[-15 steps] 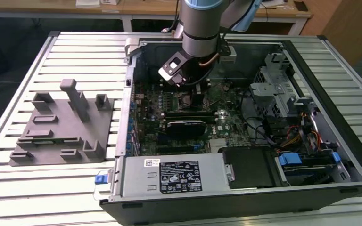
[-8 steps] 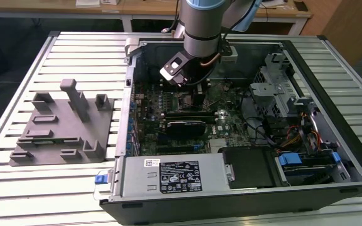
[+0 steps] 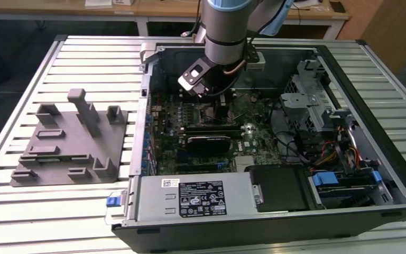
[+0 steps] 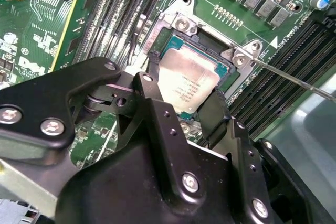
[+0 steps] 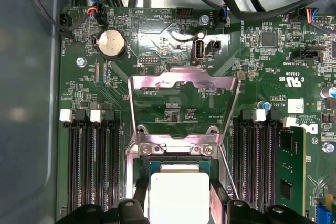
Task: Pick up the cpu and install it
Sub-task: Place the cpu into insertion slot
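Second wrist view: one end effector [image 4: 185, 100] grips one cpu [image 4: 189, 80].

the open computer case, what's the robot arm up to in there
A robot arm reaches into the open computer case, which lies on a slatted table. Its gripper is shut on the cpu, holding it at the socket on the motherboard. The socket's metal cover is flipped up. Whether the chip is fully seated cannot be told. A grey plastic fixture sits outside the case, on the exterior view's left.
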Available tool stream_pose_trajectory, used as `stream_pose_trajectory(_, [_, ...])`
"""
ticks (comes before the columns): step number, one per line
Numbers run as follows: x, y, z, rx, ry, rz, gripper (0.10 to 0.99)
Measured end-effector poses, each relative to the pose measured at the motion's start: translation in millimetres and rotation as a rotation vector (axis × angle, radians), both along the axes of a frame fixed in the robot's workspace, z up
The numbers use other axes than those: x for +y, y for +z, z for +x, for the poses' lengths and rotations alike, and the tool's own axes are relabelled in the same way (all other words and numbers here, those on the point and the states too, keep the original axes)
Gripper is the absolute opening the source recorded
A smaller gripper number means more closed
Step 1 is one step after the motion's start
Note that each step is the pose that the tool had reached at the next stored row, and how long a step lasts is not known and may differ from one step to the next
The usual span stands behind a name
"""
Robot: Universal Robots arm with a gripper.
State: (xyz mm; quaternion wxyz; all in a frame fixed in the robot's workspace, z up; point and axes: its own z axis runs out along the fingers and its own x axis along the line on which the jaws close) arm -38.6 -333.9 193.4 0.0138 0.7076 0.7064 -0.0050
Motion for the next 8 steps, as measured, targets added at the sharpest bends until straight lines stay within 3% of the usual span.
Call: stream_pose_trajectory(8, [0.0, -0.4, 0.2, 0.0000, 0.000, 0.005, 0.541])
